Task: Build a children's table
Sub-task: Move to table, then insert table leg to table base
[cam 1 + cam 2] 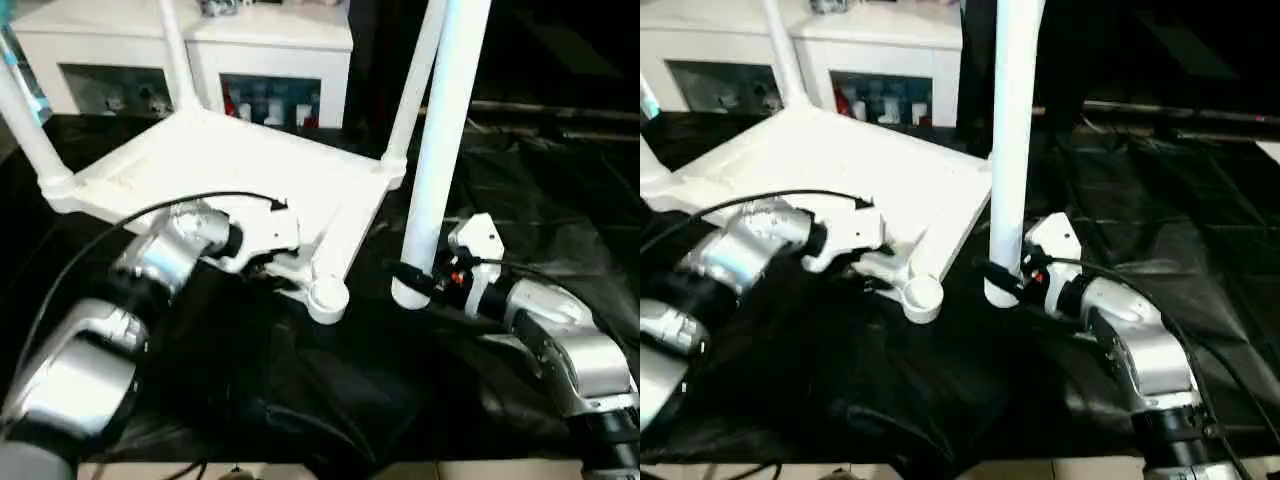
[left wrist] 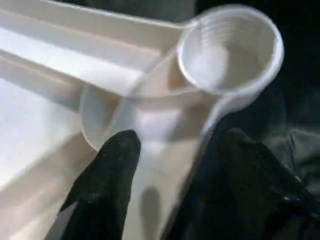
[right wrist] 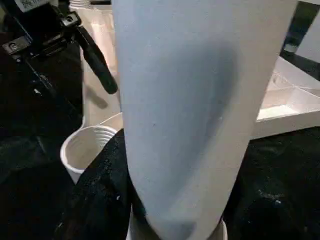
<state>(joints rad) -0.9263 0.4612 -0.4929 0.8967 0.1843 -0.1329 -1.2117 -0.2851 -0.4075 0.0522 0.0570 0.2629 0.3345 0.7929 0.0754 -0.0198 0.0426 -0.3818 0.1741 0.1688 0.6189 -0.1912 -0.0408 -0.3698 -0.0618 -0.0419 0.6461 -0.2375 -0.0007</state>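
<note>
Right gripper (image 1: 415, 282) clamped on upright leg (image 1: 445, 140) beside empty corner socket (image 1: 327, 297); left gripper (image 2: 170, 150) parted, straddling tabletop (image 1: 230, 165) rim there.

Black sheet (image 1: 520, 200) carries the upturned tabletop (image 1: 240, 160).

Left arm enters from 7 o'clock, silver forearm angled toward 1 o'clock; left pincer (image 2: 172, 165) has black fingers (image 2: 107, 175) parted astride a white rib. Right arm enters from 5 o'clock, reaching toward 10 o'clock; right pincer (image 1: 418, 283) clamped around an upright white leg (image 1: 445, 140)
</note>
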